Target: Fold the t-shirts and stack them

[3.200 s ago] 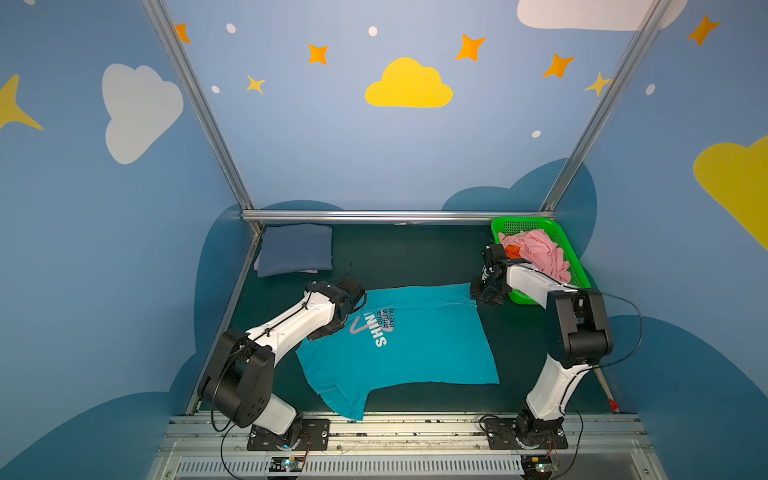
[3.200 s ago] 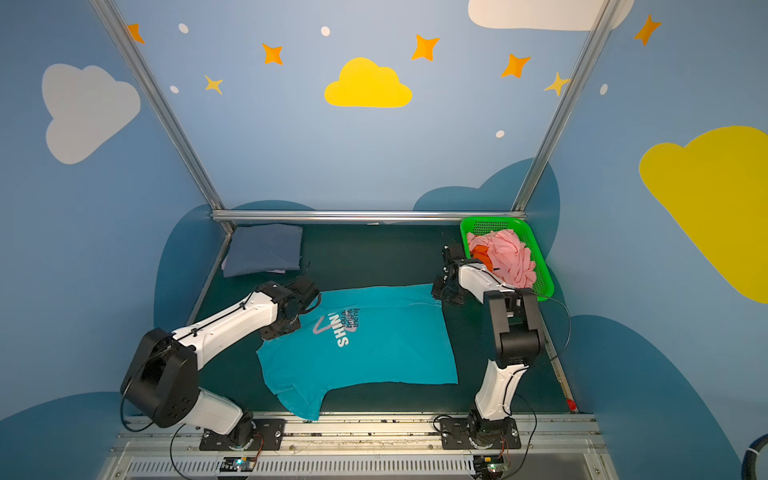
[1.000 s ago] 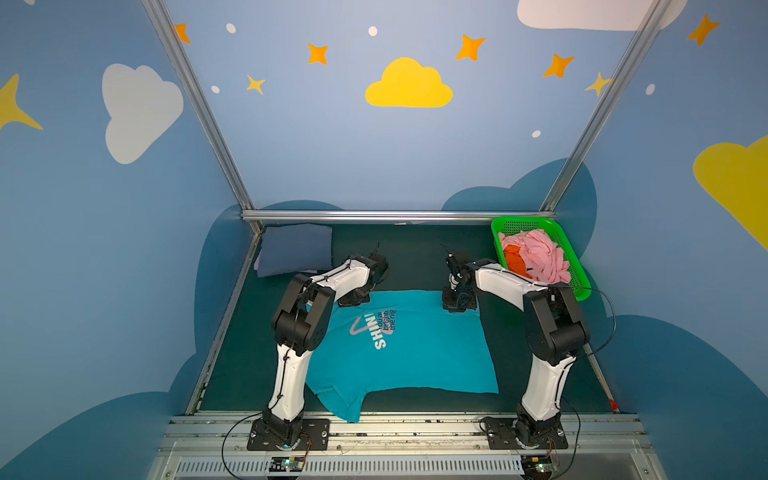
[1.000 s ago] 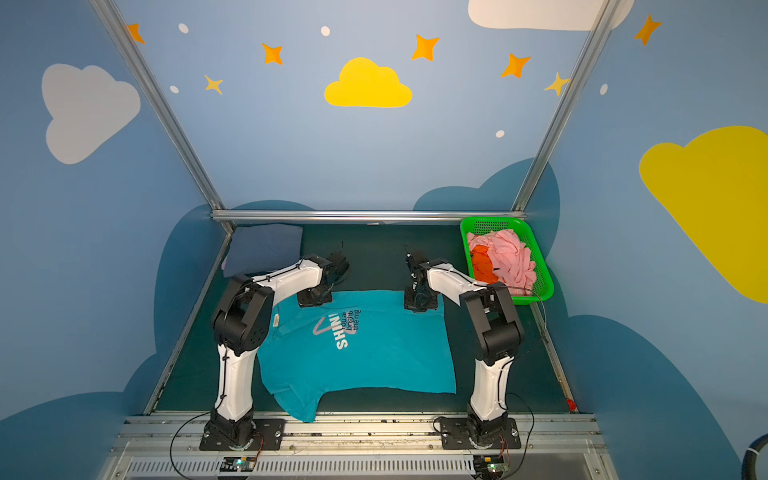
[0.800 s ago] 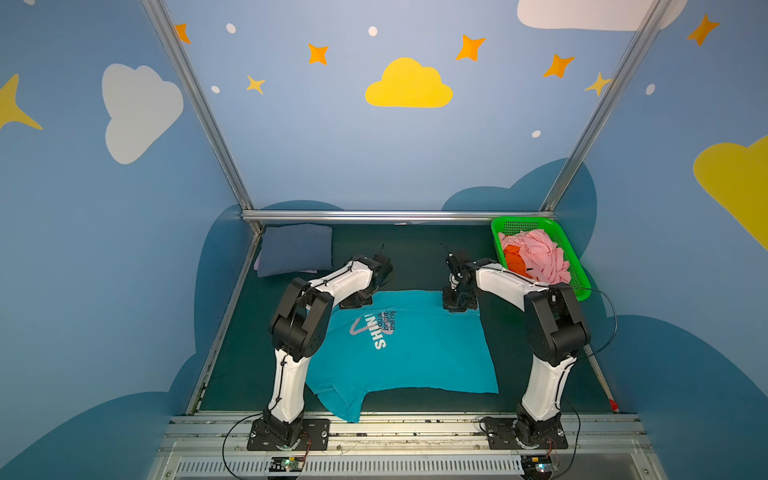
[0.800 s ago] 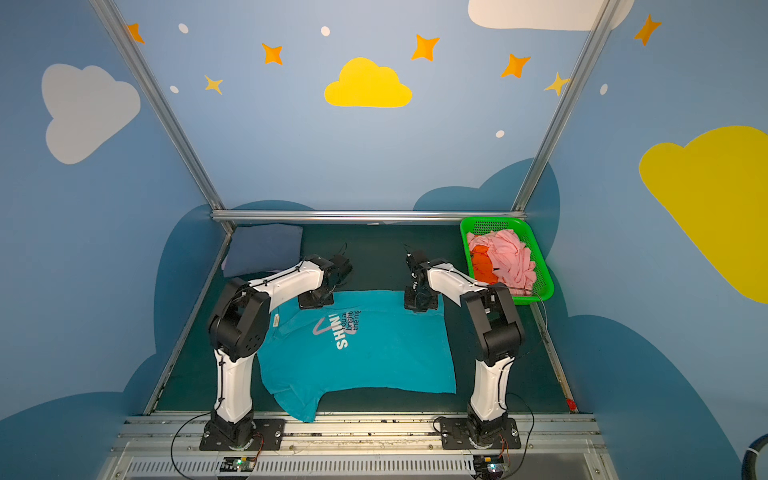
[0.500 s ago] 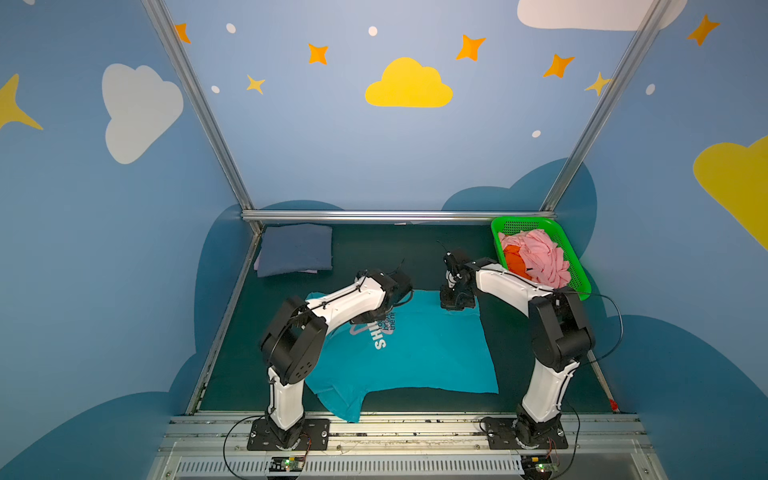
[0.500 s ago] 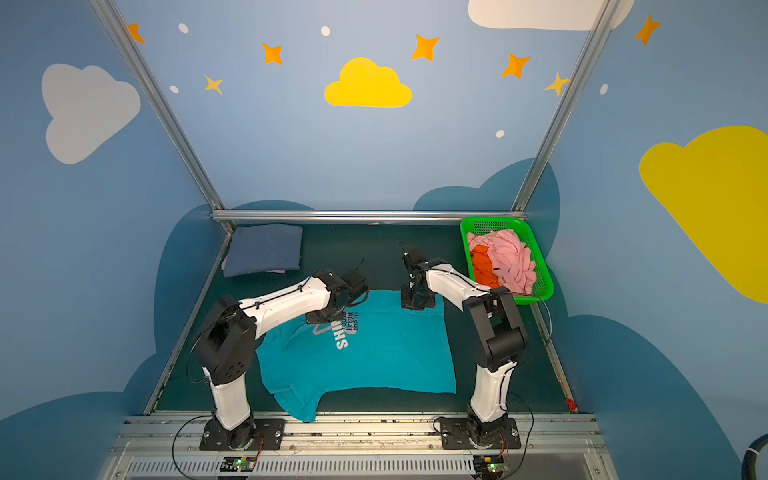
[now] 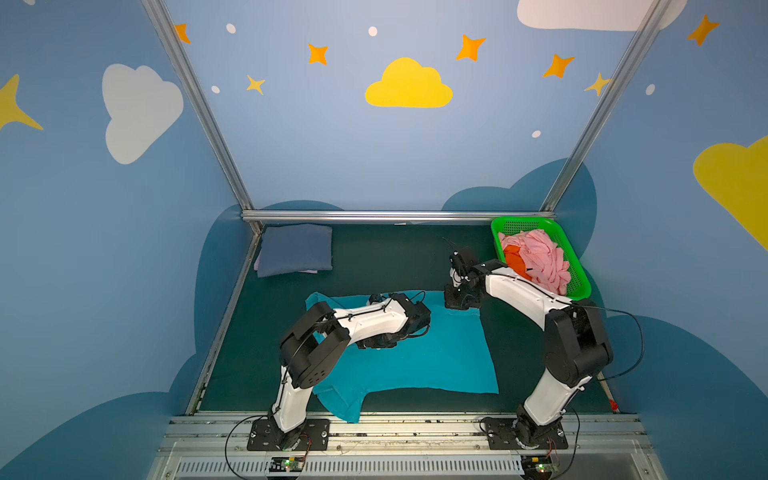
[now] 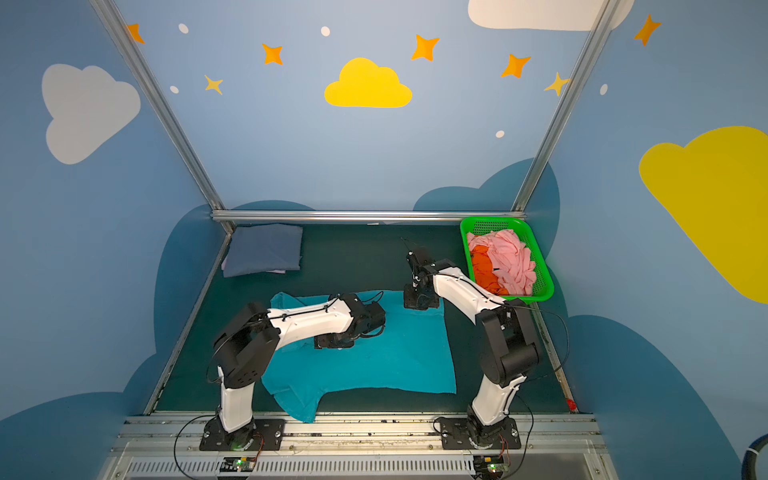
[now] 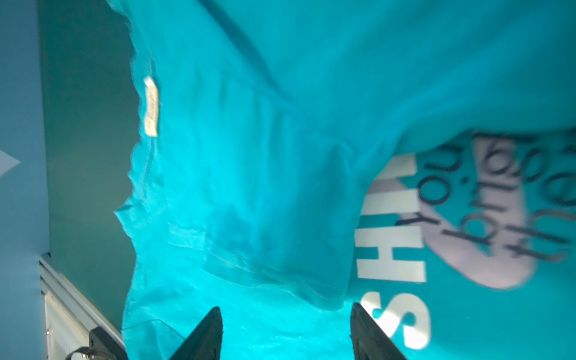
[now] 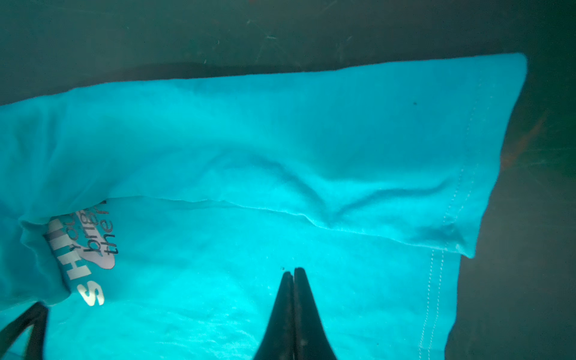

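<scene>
Left arm (image 9: 365,322) and right arm (image 9: 521,293) are the same build: white link shells, chunky black joint housings. A thin black cable is clipped along each white link, and a longer cable loop (image 9: 641,343) runs off the right elbow. Black base plates (image 9: 286,434) have silver screw heads. There's a small green-LED board (image 9: 286,462) under each base. Fingers (image 11: 205,336) are black wedges tapering to points.

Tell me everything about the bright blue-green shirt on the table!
The teal t-shirt looks like soft, thin cotton and lies spread on the dark green table. A folded-over layer hides part of its white SHINE print. One sleeve pokes toward the front rail, and a small white label shows at one edge. The open left gripper and the shut right gripper are right over it.
</scene>
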Robot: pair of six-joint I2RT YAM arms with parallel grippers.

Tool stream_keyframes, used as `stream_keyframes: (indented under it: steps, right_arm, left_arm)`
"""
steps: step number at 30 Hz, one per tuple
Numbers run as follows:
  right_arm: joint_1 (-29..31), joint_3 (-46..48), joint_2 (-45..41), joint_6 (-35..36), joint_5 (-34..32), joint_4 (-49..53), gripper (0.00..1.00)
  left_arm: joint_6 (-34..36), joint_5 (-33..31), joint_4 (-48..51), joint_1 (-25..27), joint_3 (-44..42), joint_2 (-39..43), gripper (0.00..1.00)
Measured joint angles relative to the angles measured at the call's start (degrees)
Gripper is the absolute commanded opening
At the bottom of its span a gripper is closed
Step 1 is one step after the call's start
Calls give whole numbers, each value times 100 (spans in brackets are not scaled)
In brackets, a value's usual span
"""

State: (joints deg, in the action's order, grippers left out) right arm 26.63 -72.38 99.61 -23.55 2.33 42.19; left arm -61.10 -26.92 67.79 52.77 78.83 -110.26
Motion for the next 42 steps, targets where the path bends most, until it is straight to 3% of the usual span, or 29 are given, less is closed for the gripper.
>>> stream_keyframes:
  steps: [3, 5, 7, 10, 12, 16, 24, 31, 38, 42]
  right_arm:
    - [0, 50, -31, 0, -2, 2, 0]
    - [0, 87, -28, 0, -2, 2, 0]
    - [0, 118, -28, 0, 0, 4, 0]
    - [11, 125, -28, 0, 4, 4, 0]
    - [17, 125, -28, -2, 11, 7, 0]
    - [44, 109, -22, -4, 22, 22, 0]
    - [166, -13, 0, -46, 24, 72, 0]
    - [236, -105, 109, -68, 2, 186, 0]
    - [313, -197, 208, -96, -39, 247, 0]
    - [350, -264, 304, -111, -63, 269, 0]
  left_arm:
    - [-72, -184, 11, -122, -188, 675, 41]
    - [-72, -190, -114, -339, -560, 1211, 37]
    - [-42, -116, -348, -654, -1104, 1714, 38]
    - [15, 118, -831, -1117, -1967, 2232, 55]
    - [83, 330, -1156, -1316, -2415, 2415, 57]
    - [179, 708, -1729, -1552, -2887, 2516, 47]
    - [295, 1158, -2603, -1993, -3506, 2507, 52]
    - [481, 1373, -3023, -2354, -3604, 2505, 50]
    - [654, 1451, -3185, -2441, -3565, 2424, 41]
    - [713, 1486, -3228, -2479, -3585, 2455, 44]
